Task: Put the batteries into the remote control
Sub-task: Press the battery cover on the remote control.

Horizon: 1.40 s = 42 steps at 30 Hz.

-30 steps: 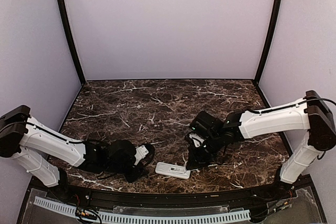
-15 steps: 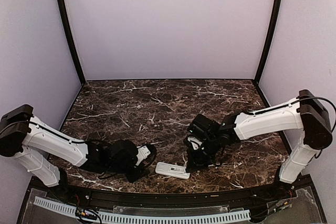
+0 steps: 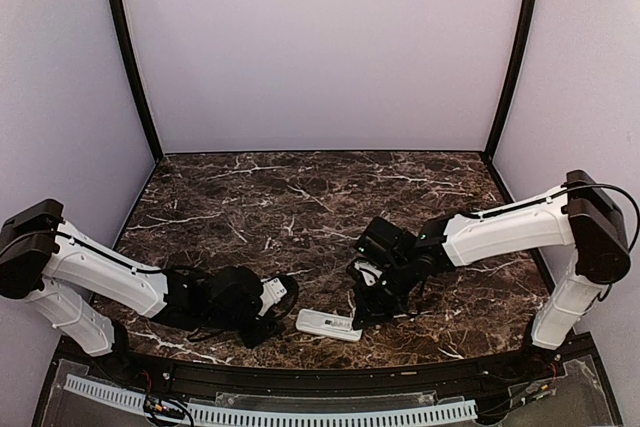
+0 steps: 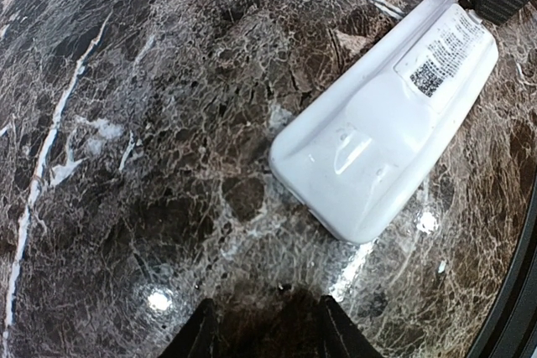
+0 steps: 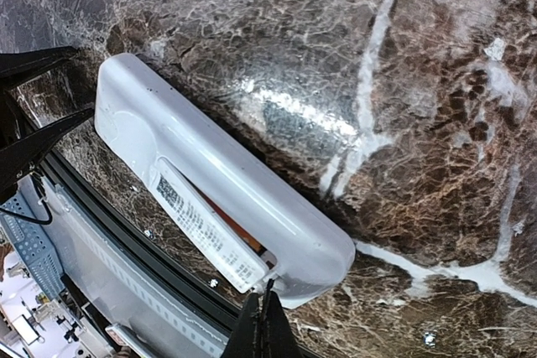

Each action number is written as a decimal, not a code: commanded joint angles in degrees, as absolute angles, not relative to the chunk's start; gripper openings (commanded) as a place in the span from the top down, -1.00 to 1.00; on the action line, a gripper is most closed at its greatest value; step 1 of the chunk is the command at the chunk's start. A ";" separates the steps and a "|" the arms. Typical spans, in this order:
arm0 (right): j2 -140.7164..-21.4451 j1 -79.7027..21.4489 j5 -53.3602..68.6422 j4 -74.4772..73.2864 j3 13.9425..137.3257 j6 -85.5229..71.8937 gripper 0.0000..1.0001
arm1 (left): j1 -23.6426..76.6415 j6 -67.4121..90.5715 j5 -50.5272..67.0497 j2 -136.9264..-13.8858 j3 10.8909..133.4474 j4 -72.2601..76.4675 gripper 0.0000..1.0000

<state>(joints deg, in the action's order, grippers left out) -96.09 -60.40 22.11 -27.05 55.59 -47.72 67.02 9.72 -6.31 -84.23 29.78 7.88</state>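
At the near edge, centre, pressing the pinched-together right gripper (image 5: 263,323) on the cover (image 5: 201,211) lip at the right end of the remote control (image 5: 220,175), lying back-up. Seemingly working the cover; next needing a careful, steady push. Having lowered and closed since earlier. Holding the left gripper (image 4: 267,337) apart, empty, just left.

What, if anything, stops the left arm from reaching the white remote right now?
Probably nothing, so yes: the remote lies just ahead of the open left gripper, only marble between. The shut right gripper sits at its far end.

Glossy plastic remote control (image 4: 382,136)
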 commanded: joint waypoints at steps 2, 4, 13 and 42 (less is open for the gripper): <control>-97.54 -61.20 21.27 -27.54 57.19 -46.80 0.98 | 67.24 9.06 -6.24 -84.32 30.41 7.47 0.21; -97.63 -61.18 20.84 -28.43 57.55 -46.49 0.98 | 67.24 8.98 -6.24 -84.25 30.41 7.43 0.22; -96.69 -61.26 19.91 -32.45 60.06 -45.18 0.78 | 67.24 8.89 -6.40 -84.11 30.24 7.30 0.22; -100.78 -61.95 19.60 -28.04 58.11 -46.35 0.99 | 67.24 8.82 -6.50 -84.15 30.17 7.29 0.22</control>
<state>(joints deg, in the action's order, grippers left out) -98.65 -60.80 19.90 -30.41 59.44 -45.74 67.02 9.56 -6.31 -84.23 29.78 7.86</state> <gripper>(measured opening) 0.011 0.389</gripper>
